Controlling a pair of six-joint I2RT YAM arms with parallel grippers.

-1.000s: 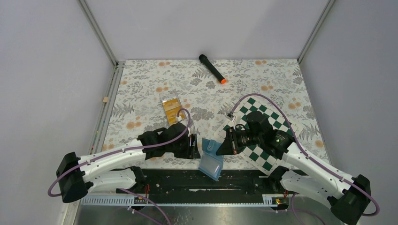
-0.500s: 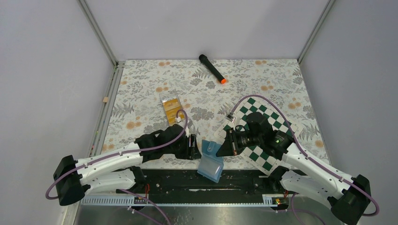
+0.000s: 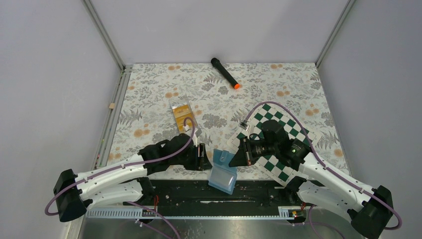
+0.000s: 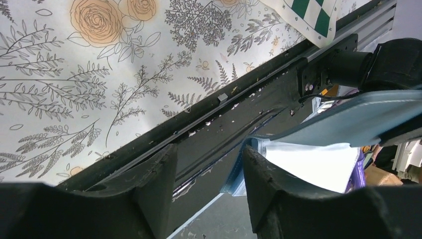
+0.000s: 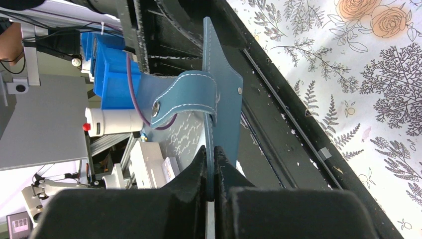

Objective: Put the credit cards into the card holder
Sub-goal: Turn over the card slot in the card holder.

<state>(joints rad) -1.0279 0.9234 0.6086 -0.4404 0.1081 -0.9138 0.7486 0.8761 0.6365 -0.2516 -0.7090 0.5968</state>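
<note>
The blue card holder [image 5: 222,99] hangs open over the near edge of the worktop [image 3: 149,89]. One flap is pinched tight in the right claw [image 5: 211,164]. The left claw [image 4: 209,169] gapes just beside it, gripping nothing. The credit cards [image 3: 182,118] lie farther back in a clear tray [image 3: 177,103]. A chessboard [image 3: 284,130] lies under the right arm.

Matt blue leather-look card holder [image 5: 226,99] (white stitching, metal snap).
</note>
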